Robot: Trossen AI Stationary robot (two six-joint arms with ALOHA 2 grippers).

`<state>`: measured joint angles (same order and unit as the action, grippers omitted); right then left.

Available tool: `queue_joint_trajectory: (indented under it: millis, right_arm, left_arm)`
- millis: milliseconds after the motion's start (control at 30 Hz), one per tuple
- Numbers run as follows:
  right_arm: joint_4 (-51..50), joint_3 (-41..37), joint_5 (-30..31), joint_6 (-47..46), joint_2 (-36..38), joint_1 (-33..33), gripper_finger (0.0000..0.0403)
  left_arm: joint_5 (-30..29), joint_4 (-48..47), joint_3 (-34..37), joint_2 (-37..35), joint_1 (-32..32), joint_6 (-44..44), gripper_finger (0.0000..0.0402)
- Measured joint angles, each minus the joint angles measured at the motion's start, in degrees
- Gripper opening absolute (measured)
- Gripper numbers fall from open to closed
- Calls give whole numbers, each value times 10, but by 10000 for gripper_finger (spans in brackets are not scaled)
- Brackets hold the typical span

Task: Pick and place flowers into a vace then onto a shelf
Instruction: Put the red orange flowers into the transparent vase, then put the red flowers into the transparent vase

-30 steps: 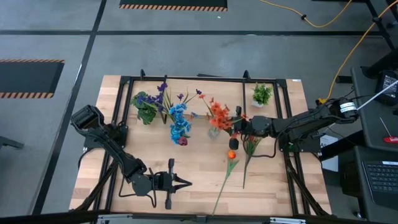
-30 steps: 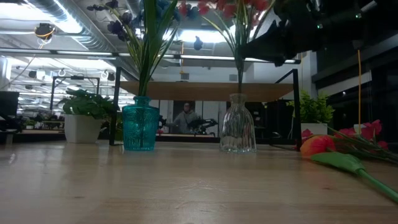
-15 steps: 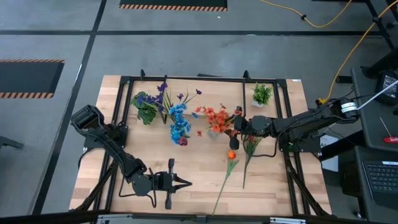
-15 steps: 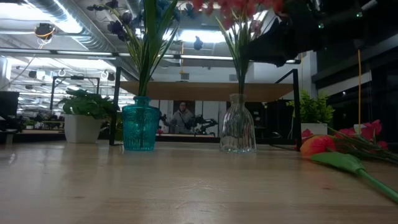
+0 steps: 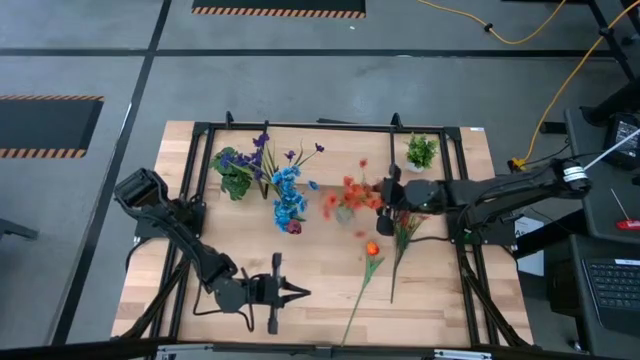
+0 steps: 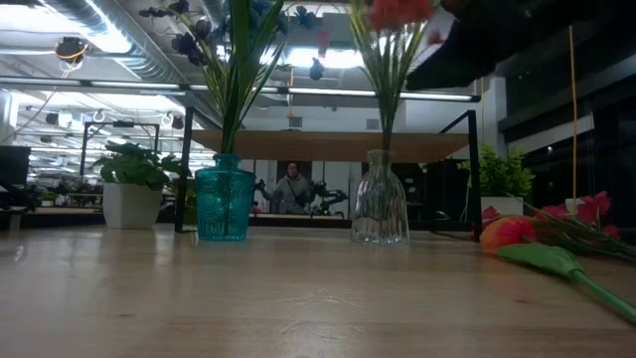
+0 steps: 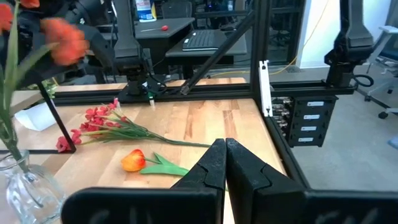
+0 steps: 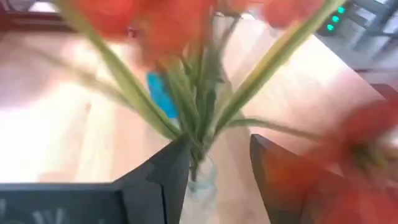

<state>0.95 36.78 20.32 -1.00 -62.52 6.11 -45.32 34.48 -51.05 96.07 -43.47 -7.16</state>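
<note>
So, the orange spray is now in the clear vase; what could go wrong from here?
1. The right tool stands open around the orange spray; pulling back, it could snag the stems and tip the clear vase.
2. The spray looks blurred, perhaps swinging; it might lean out.
3. The orange bud and red spray lie nearby; the arm might sweep them.

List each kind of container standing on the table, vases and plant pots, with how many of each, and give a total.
Blue glass vase: 1
Clear glass vase: 1
Potted green plants: 2
Total: 4
</note>
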Motion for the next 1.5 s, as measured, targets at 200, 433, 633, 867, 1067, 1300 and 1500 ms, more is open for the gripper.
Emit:
queue_joint_trajectory:
  millis: [200, 433, 633, 867, 1067, 1300, 1500]
  right_arm:
    - [-72, 8, 33, -5, 42, 0, 171]
    - [-146, 8, 33, -38, 104, 0, 171]
    - [-215, 8, 34, -108, 146, 9, 159]
    - [-251, 22, 32, -110, 150, 46, 56]
    - [-316, 79, 54, -171, 131, 100, 10]
    - [-348, 96, 97, -262, 87, 184, 4]
    - [-395, 127, 121, -361, 23, 243, 2]
  left_arm:
    - [22, 0, 0, 0, 18, 4, 5]
    - [56, 0, 0, 0, 41, 4, 2]
    - [63, 0, 0, 0, 58, 4, 4]
    - [68, 0, 0, 0, 62, 18, 4]
    - [69, 7, 0, 0, 60, 46, 1]
    - [69, 14, 0, 0, 60, 54, 5]
    - [68, 16, 0, 0, 60, 54, 2]
